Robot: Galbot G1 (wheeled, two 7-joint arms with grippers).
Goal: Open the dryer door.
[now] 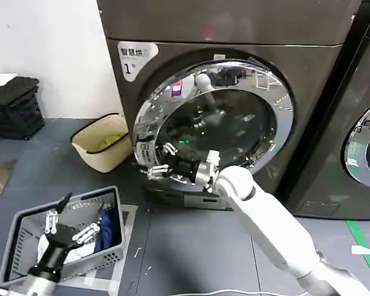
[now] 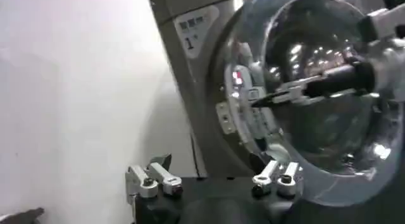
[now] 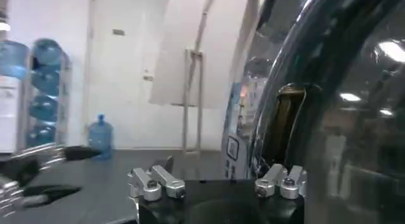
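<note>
Right claw (image 1: 155, 161) at the left rim of the dryer door (image 1: 234, 117), fingers spread apart, touching the chrome ring. Door on the front of the grey machine. Left claw (image 1: 68, 223) low over a grey basket (image 1: 24, 246), fingers spread.

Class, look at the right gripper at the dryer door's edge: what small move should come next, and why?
Probably pull the right gripper back toward the robot. Its open fingers sit at the left rim of the dryer door, which appears slightly ajar, so drawing back should swing it wider. The left gripper waits over the basket.
</note>
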